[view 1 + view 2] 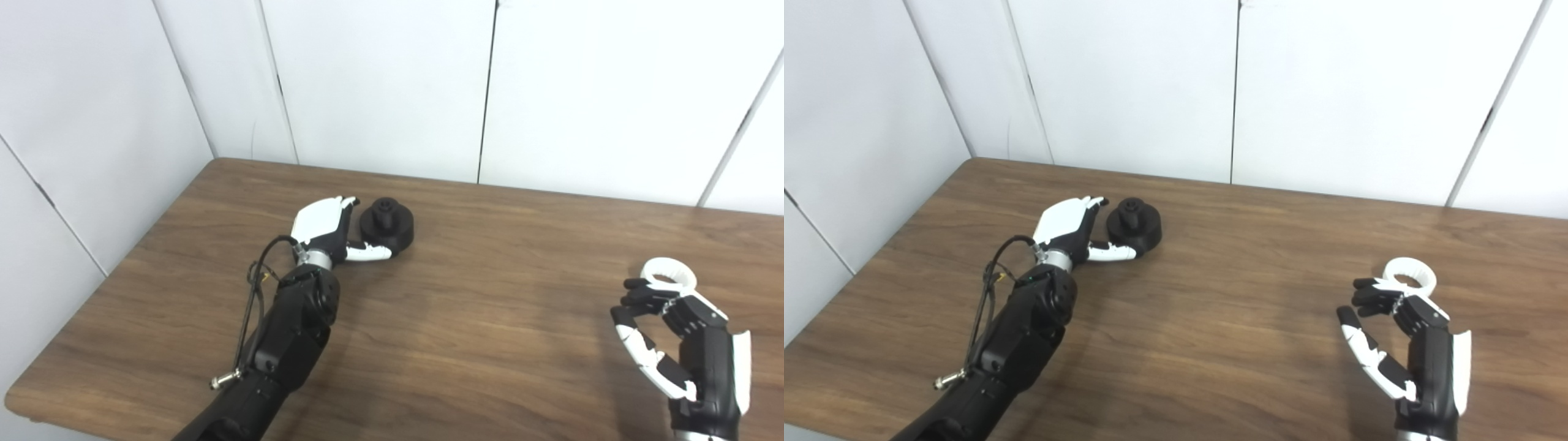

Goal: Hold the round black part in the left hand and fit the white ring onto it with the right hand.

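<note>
On the wood-grain counter [490, 343], the left hand [324, 229] cups the round black part [386, 225], fingers spread beside it, thumb against its base. At right, the right hand [680, 343], fingers curled but apart, hovers just short of the smooth white ring [669, 272].

I see a brown wood-grain tabletop [490, 343] set into a corner, with white wall panels [380, 79] split by dark vertical seams behind and left.

Bare table [490, 318] between hands, left hand [324, 229] flanking black part [386, 225]
</note>
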Robot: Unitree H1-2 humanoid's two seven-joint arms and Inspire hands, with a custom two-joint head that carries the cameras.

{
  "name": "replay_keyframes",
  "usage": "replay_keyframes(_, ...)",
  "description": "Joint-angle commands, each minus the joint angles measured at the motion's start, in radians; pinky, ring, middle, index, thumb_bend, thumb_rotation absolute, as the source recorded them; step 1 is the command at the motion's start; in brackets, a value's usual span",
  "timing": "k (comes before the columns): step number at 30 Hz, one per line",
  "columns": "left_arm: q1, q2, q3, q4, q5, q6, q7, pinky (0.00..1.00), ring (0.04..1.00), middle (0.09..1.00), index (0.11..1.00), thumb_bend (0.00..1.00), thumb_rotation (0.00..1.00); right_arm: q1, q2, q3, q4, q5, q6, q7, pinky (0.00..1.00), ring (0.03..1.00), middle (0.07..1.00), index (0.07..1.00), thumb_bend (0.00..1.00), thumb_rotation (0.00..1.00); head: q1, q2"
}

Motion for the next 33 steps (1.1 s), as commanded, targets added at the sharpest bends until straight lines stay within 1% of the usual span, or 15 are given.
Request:
replay_keyframes(1, -0.059, 0.028, -0.003, 0.005, -0.003, -0.004, 0.019, 0.85, 0.977, 0.965, 0.893, 1.0, 0.59, 0.015, -0.01, -0.009, -0.004, 0.004, -0.015, 0.003, 0.46, 0.543, 0.61, 0.497, 0.5, 0.15, 0.001, 0.001)
replay_keyframes(3, -0.062, 0.027, -0.009, 0.022, -0.005, -0.008, 0.029, 0.84, 0.97, 0.961, 0.89, 1.0, 0.59, 0.015, -0.01, -0.009, -0.004, 0.005, -0.014, 0.003, 0.46, 0.545, 0.611, 0.497, 0.5, 0.15, 0.001, 0.001)
replay_keyframes(9, -0.067, 0.021, -0.016, 0.045, -0.031, -0.01, 0.032, 0.86, 0.976, 0.963, 0.897, 1.0, 0.59, 0.011, -0.008, -0.011, 0.001, -0.001, -0.022, -0.001, 0.45, 0.54, 0.607, 0.496, 0.5, 0.15, 0.001, 0.001)
replay_keyframes(13, -0.069, 0.021, -0.021, 0.053, -0.052, -0.011, 0.029, 0.87, 0.984, 0.97, 0.9, 1.0, 0.6, 0.013, -0.007, -0.01, -0.006, -0.011, -0.015, -0.002, 0.45, 0.538, 0.608, 0.497, 0.5, 0.15, -0.004, 0.003)
replay_keyframes(19, -0.073, 0.015, -0.032, 0.068, -0.069, -0.016, 0.037, 0.85, 0.975, 0.963, 0.893, 1.0, 0.6, 0.015, -0.005, -0.009, -0.012, -0.018, -0.011, -0.002, 0.45, 0.538, 0.607, 0.497, 0.5, 0.15, -0.007, 0.008)
replay_keyframes(26, -0.078, 0.007, -0.035, 0.078, -0.091, -0.034, 0.053, 0.84, 0.975, 0.962, 0.901, 1.0, 0.6, 0.014, -0.002, -0.006, -0.017, 0.0, -0.004, 0.005, 0.45, 0.544, 0.609, 0.497, 0.5, 0.15, -0.008, 0.008)
replay_keyframes(33, -0.085, 0.009, -0.046, 0.089, -0.116, -0.055, 0.068, 0.83, 0.97, 0.957, 0.891, 1.0, 0.59, 0.015, 0.003, -0.005, -0.023, -0.013, 0.004, 0.002, 0.45, 0.541, 0.608, 0.497, 0.5, 0.15, -0.015, 0.011)
